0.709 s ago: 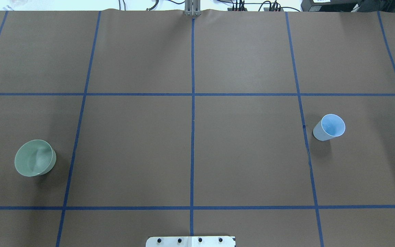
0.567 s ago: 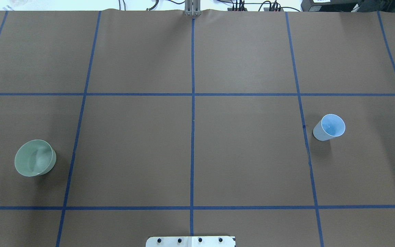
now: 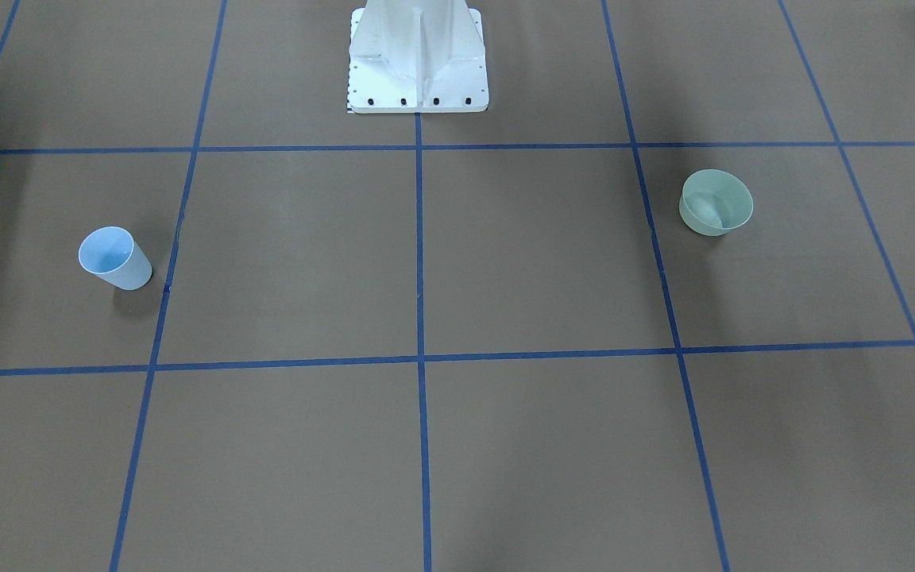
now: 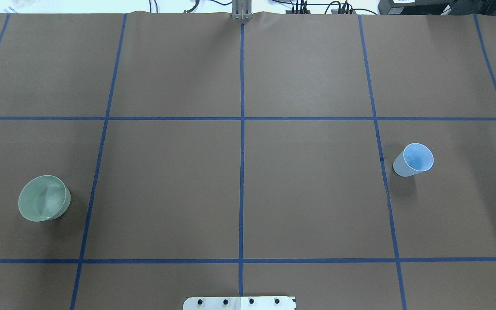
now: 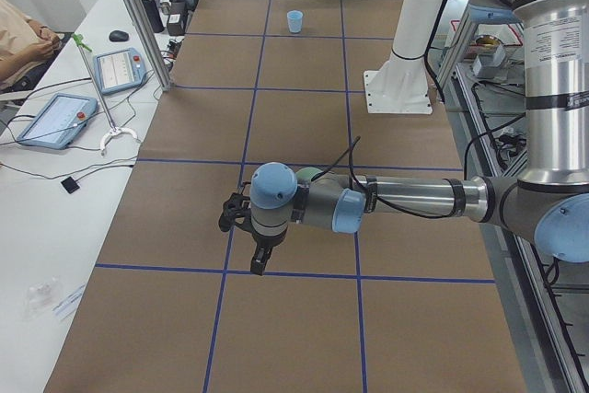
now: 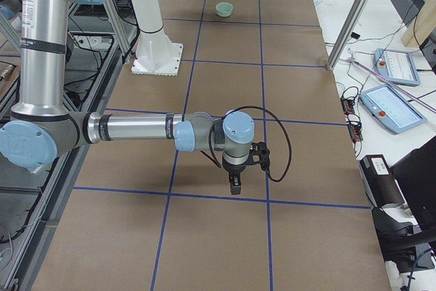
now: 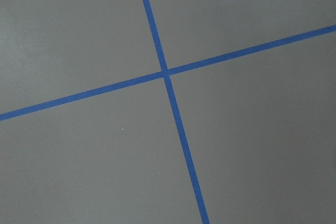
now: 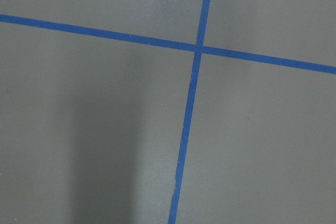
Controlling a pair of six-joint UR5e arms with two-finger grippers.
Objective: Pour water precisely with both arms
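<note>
A pale green bowl (image 4: 43, 198) stands at the table's left and a light-blue cup (image 4: 416, 159) at its right; both also show in the front view, bowl (image 3: 716, 202) and cup (image 3: 112, 256). No arm shows in the overhead or front views. In the exterior left view my left arm (image 5: 405, 198) stretches over the table, its gripper (image 5: 259, 264) pointing down, partly hiding the bowl (image 5: 308, 173). In the exterior right view my right gripper (image 6: 235, 187) points down above the table. I cannot tell whether either is open or shut. Both wrist views show only blue tape crossings.
The white pedestal (image 3: 418, 56) stands at the robot's side of the table (image 4: 317, 193), which is brown with a blue tape grid. Teach pendants (image 5: 55, 117) and cables lie on a white bench beside it. A person (image 5: 18, 39) sits at that bench.
</note>
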